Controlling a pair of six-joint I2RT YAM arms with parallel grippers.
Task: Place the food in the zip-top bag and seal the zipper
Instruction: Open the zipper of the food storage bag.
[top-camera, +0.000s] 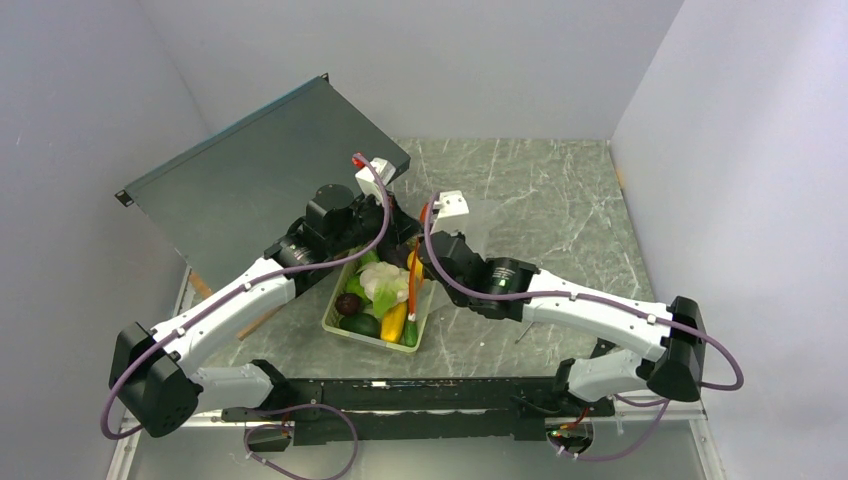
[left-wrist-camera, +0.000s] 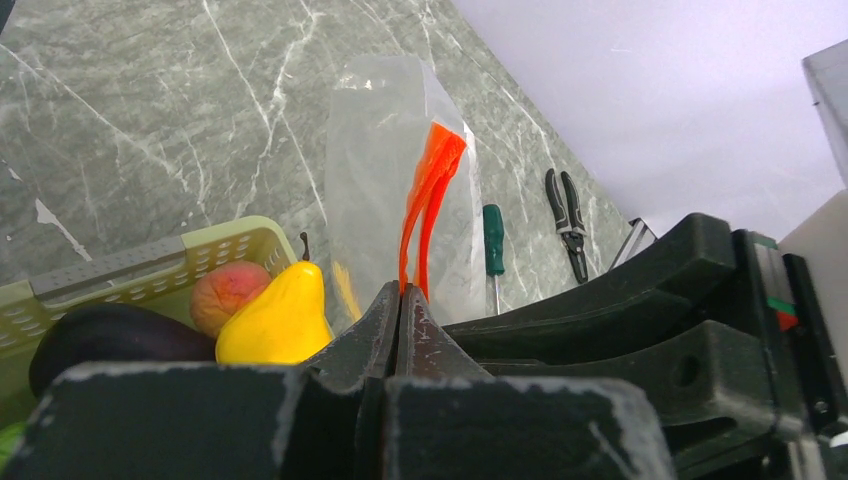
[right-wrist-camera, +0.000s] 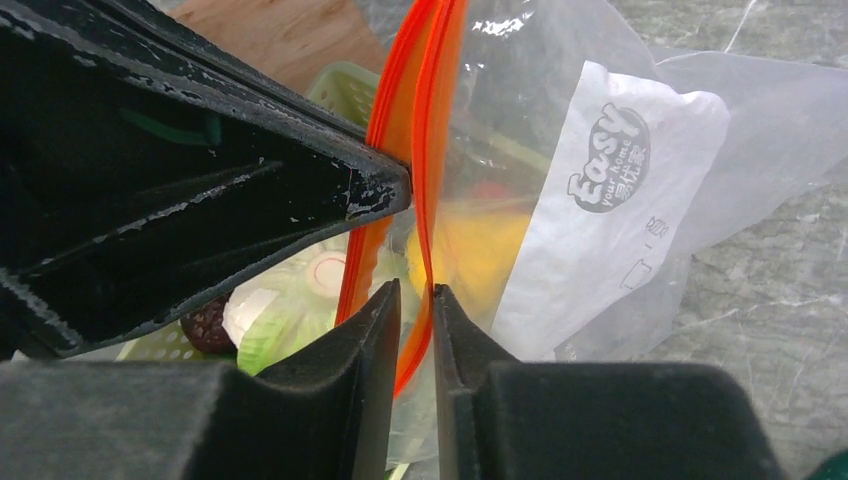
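Observation:
The clear zip-top bag (left-wrist-camera: 385, 150) hangs upright over the pale green tray (top-camera: 332, 318), its white label (right-wrist-camera: 610, 190) facing the right wrist view. My left gripper (left-wrist-camera: 400, 288) is shut on the orange-red zipper (left-wrist-camera: 425, 190). My right gripper (right-wrist-camera: 415, 290) is closing on one strand of the zipper (right-wrist-camera: 425, 150); the other strand runs outside its left finger. In the top view both grippers, left (top-camera: 400, 232) and right (top-camera: 428, 255), meet at the tray's far end. The food lies in the tray: a yellow pear (left-wrist-camera: 275, 315), a peach (left-wrist-camera: 228, 290), a dark purple piece (left-wrist-camera: 110, 335) and a lettuce (top-camera: 383, 283).
A grey metal panel (top-camera: 260, 170) leans at the back left. A green-handled screwdriver (left-wrist-camera: 493, 235) and pliers (left-wrist-camera: 567, 220) lie on the marble table beyond the bag. A wooden board (right-wrist-camera: 290, 35) shows left of the tray. Walls close in on the left, back and right.

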